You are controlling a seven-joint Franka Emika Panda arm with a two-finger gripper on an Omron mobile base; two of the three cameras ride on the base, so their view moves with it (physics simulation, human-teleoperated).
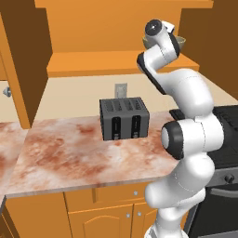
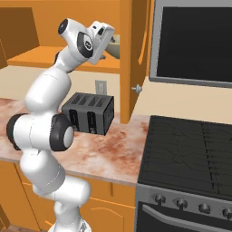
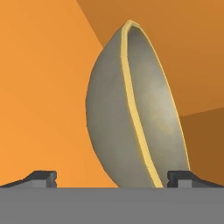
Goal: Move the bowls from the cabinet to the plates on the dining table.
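Left base view: white arm is reaching up to the orange wooden wall cabinet (image 1: 116, 62), olive-grey yellow-rimmed bowl (image 1: 182, 42) sitting on its shelf at right, beyond the hand

Right base view: bowl (image 2: 113, 45) showing just past the two-finger gripper (image 2: 108, 36)

Hand view: gripper (image 3: 112, 177) is spreading wide, bowl (image 3: 131, 109) between the tips; probably rigid, light, slick — pinch the rim

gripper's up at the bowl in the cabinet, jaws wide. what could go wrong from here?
1. In the hand view the bowl sits rim-on between the open gripper's fingertips; closing on the curved wall might squeeze it out.
2. The toaster stands below the cabinet shelf; a dropped bowl would likely hit it.
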